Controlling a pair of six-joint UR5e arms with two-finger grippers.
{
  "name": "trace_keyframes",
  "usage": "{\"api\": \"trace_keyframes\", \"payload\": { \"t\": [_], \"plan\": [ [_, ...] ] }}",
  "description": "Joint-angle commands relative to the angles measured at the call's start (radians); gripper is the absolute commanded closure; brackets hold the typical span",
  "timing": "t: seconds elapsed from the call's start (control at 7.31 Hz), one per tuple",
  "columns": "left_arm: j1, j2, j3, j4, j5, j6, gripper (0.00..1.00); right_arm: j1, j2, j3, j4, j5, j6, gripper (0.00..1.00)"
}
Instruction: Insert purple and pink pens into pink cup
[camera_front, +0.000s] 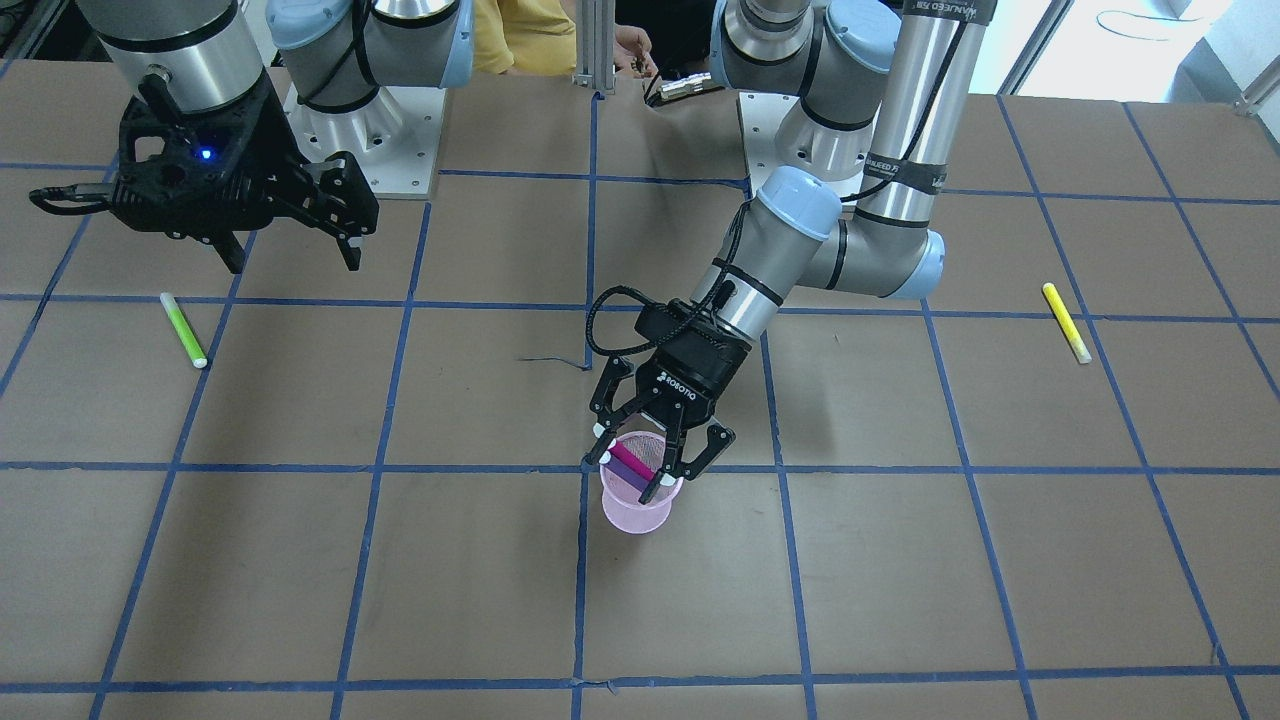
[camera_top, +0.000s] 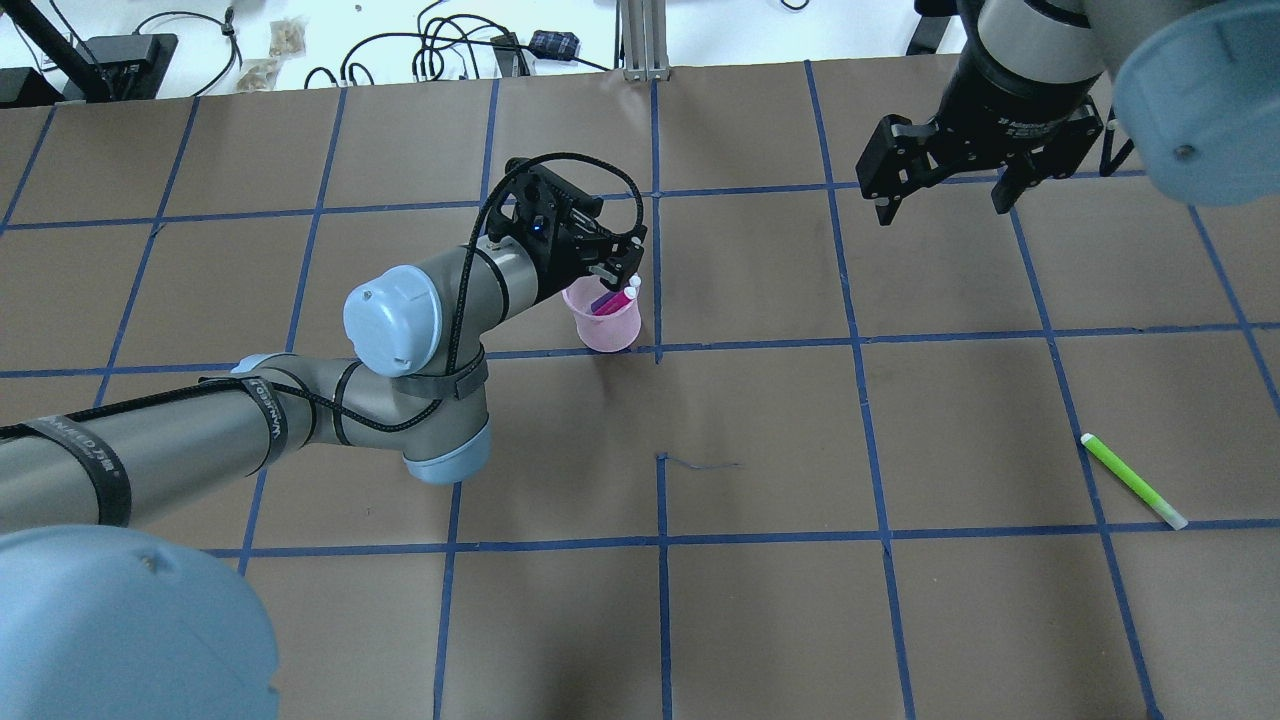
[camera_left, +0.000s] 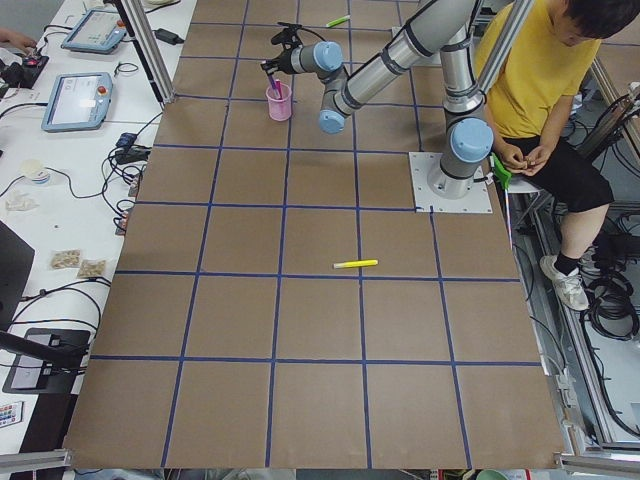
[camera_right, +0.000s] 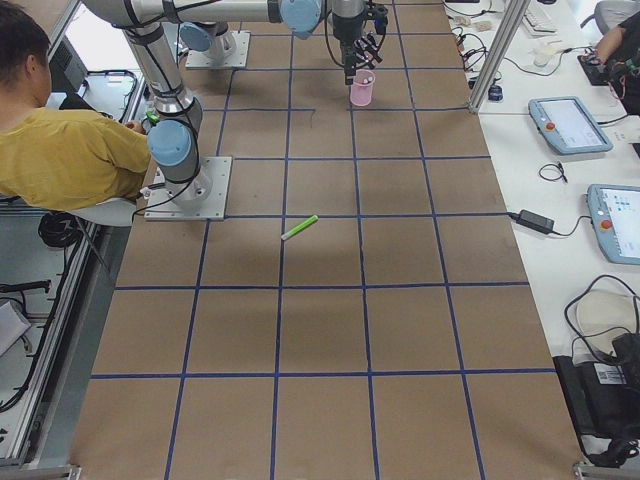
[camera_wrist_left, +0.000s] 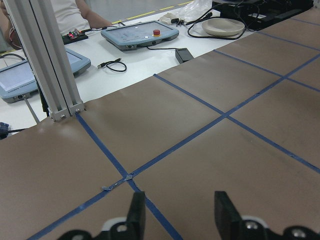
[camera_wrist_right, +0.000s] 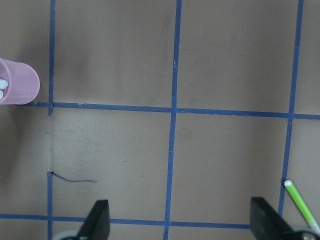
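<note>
The pink mesh cup (camera_front: 637, 512) stands upright near the table's middle; it also shows in the overhead view (camera_top: 603, 328) and at the left edge of the right wrist view (camera_wrist_right: 17, 82). A pink pen (camera_top: 620, 298) and a purple pen (camera_top: 602, 301) lean inside it, their white tips at the rim. My left gripper (camera_front: 628, 470) hangs just above the cup's mouth, open, its fingers on either side of the pens; in its wrist view (camera_wrist_left: 177, 220) nothing is between them. My right gripper (camera_top: 940, 195) is open and empty, raised well away from the cup.
A green pen (camera_top: 1132, 481) lies on the table on my right side, also seen in the front view (camera_front: 183, 330). A yellow pen (camera_front: 1066, 322) lies on my left side. An operator in a yellow shirt (camera_left: 540, 70) sits behind the robot's base.
</note>
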Motion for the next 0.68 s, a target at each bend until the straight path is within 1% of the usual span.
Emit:
{"api": "trace_keyframes", "payload": {
  "t": [0.0, 0.14, 0.27, 0.41, 0.55],
  "plan": [
    [0.002, 0.004, 0.011, -0.012, 0.002, -0.008, 0.09, -0.002, -0.002, 0.001, 0.001, -0.001, -0.008, 0.0],
    [0.015, 0.026, 0.031, -0.079, 0.01, -0.01, 0.08, -0.002, -0.002, 0.001, 0.001, -0.001, -0.008, 0.0],
    [0.047, 0.053, 0.077, -0.25, 0.005, -0.01, 0.03, -0.002, -0.002, 0.001, 0.001, -0.001, -0.007, 0.0],
    [0.101, 0.089, 0.13, -0.487, 0.005, -0.01, 0.01, -0.002, -0.002, 0.001, 0.001, -0.001, -0.007, 0.0],
    [0.15, 0.125, 0.221, -0.8, 0.025, -0.011, 0.01, -0.002, -0.002, 0.001, 0.001, -0.001, -0.007, 0.0]
  ]
}}
